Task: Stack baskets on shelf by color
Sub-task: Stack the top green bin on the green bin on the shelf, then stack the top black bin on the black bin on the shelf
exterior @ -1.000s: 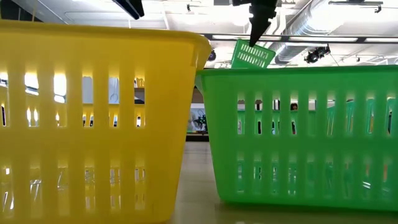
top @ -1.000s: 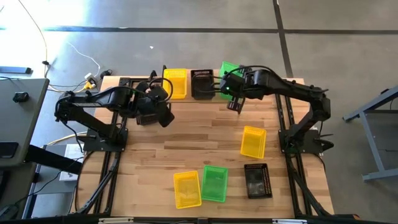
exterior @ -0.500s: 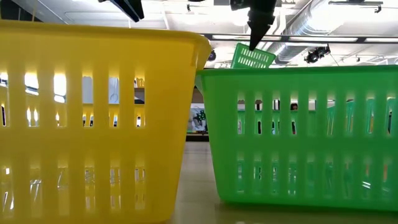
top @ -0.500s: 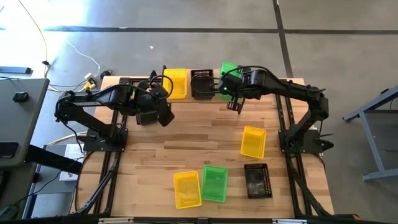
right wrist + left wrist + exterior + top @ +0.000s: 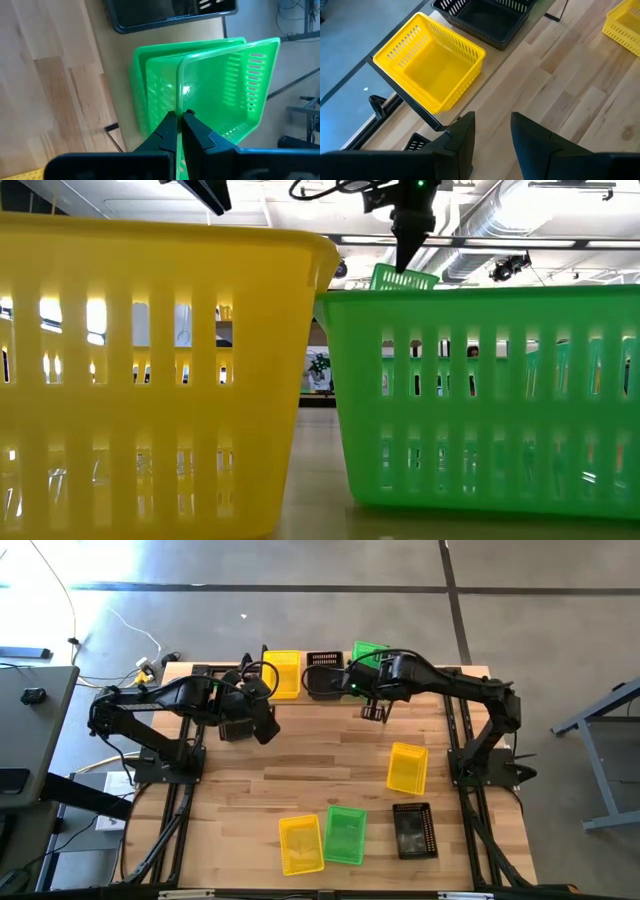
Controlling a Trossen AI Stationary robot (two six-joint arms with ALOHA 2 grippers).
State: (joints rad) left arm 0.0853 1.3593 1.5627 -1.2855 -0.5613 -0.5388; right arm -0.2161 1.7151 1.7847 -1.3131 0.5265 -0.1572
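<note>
From above, the right tool is reaching over the shelf at the table's far edge, carrying a green basket towards the green one already standing there, since each colour gets its own pile. The yellow basket and black basket are sitting on the shelf as the other two bases. Four more baskets are waiting near the table's front, a yellow one mid-right.

At table height, two near baskets are blocking most of the scene; the right tool is probably pinching the tilted green rim behind them.

In the left wrist view, the left tool is hovering part-open and empty near the yellow basket, keeping clear.

In the right wrist view, the right tool is clamping one wall of the green basket, tilting it over the lower green basket so it can nest.
</note>
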